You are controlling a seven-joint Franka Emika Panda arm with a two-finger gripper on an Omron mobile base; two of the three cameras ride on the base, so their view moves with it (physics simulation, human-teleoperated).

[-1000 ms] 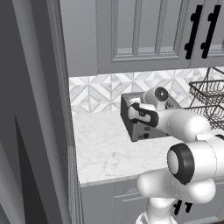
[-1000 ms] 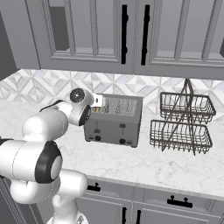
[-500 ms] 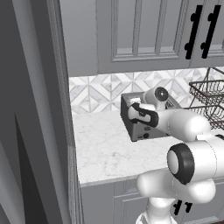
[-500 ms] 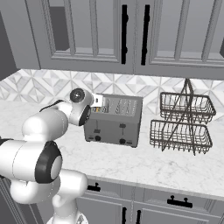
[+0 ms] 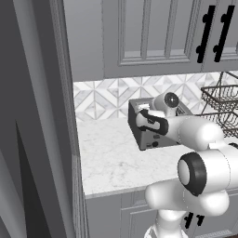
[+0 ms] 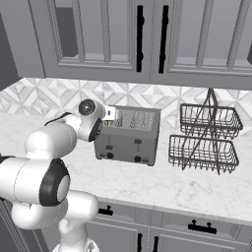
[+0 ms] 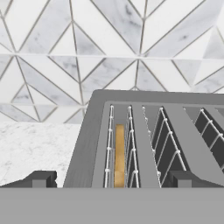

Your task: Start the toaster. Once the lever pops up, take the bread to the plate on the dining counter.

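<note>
The dark grey toaster [image 6: 129,140] stands on the marble counter against the tiled wall, also seen behind my arm [image 5: 148,139]. Small black slider tabs sit on its front face, the left lever [image 6: 109,146] above a round knob. The bread [image 7: 119,153] sits deep in the left slot, only its tan top edge showing between the wire guides. My gripper [image 7: 111,179] hovers open just above the toaster's left end [image 6: 112,117], its fingertips [image 7: 41,178] straddling that slot with nothing held. The plate and dining counter are out of view.
A two-tier wire basket stand [image 6: 204,138] is on the counter right of the toaster. Grey upper cabinets [image 6: 147,39] hang overhead. A tall grey panel [image 5: 42,139] bounds the counter [image 5: 111,162] on the left.
</note>
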